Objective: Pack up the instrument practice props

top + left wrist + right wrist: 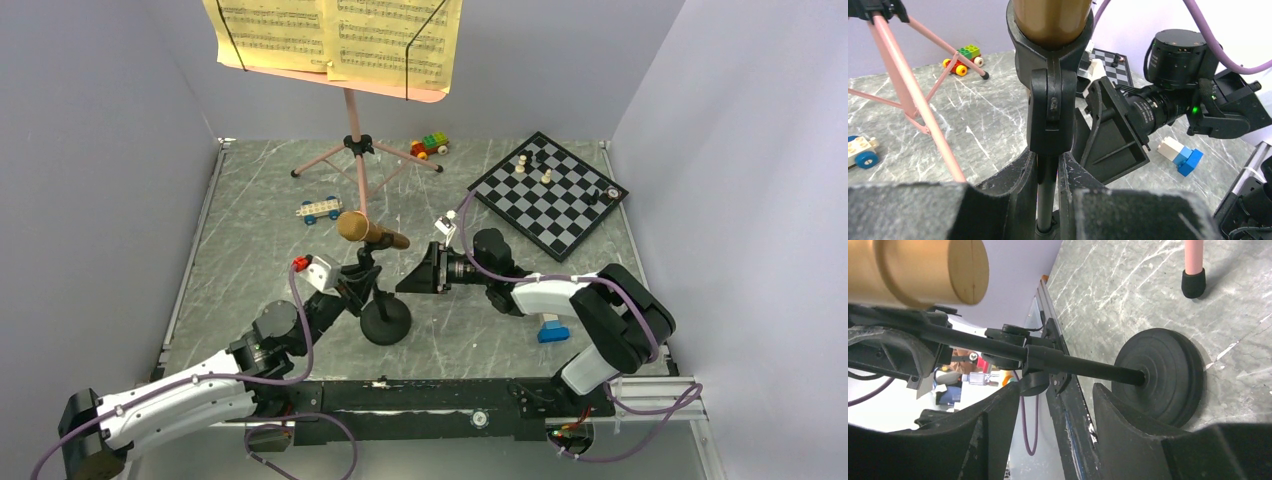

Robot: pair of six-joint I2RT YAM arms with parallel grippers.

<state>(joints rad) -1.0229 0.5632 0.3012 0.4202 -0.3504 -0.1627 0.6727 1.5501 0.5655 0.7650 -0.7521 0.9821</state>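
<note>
Two yellow sheet-music pages [385, 35], printed staves

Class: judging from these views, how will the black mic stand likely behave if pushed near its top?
The black mic stand likely tips rather than slides: the microphone sits high on its thin pole. Its round base looks thick, so probably heavy enough to resist gentle nudges.

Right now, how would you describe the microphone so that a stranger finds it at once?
Find the pink music stand with yellow pages at the far middle of the table. In front of it stands a black mic stand on a round base, and the microphone sits in its top clip. It is the only gold-brown piece among black parts.
</note>
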